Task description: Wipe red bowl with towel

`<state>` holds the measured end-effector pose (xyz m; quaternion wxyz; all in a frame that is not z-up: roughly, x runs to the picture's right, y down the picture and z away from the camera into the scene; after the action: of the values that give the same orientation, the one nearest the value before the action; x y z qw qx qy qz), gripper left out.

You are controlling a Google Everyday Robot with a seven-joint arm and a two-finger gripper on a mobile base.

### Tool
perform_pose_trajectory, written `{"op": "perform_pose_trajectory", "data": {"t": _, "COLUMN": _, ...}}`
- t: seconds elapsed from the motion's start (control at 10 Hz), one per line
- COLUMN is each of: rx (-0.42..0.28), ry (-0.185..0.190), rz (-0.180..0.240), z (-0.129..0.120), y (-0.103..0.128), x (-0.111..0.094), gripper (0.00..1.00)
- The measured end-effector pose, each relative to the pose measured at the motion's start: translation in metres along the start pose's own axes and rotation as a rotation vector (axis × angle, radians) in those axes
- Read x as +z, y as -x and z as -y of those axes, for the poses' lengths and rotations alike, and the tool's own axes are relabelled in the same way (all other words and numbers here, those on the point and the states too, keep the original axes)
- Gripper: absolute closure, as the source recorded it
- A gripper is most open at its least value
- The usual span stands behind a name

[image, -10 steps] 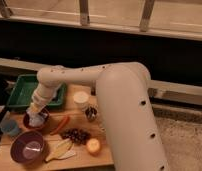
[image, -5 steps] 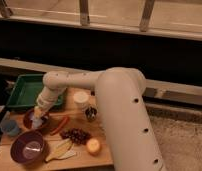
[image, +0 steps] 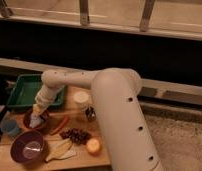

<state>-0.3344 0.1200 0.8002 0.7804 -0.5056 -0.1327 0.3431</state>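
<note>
Robot hand [image: 39, 109] over a towel [image: 35, 119] in a red bowl [image: 46, 124] on a crowded wooden worktop [image: 70, 113].

From the left: a blue cup [image: 11, 127] stands at the near left with a purple bowl [image: 28, 148] nearer still, and a green tray [image: 24, 92] farther back. Just right of the cup sits the red bowl, the pale towel bunched inside it. The hand is directly above and seems to touch the cloth; whether its grip is wide or closed cannot be told. Farther right lie a chilli [image: 60, 125], grapes [image: 75, 134], a white cup [image: 81, 98] and an orange [image: 93, 145]. To wipe well, the hand should probably press lightly, sweep the towel round the inner wall, and avoid pushing the bowl into the blue cup.
</note>
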Motion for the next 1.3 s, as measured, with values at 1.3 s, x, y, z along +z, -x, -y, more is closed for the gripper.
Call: {"op": "perform_pose_trajectory", "data": {"t": 1.3, "rx": -0.017, "ry": 0.018, "rz": -0.087, "z": -0.005, "y": -0.016, "x": 0.007, "gripper": 1.00}}
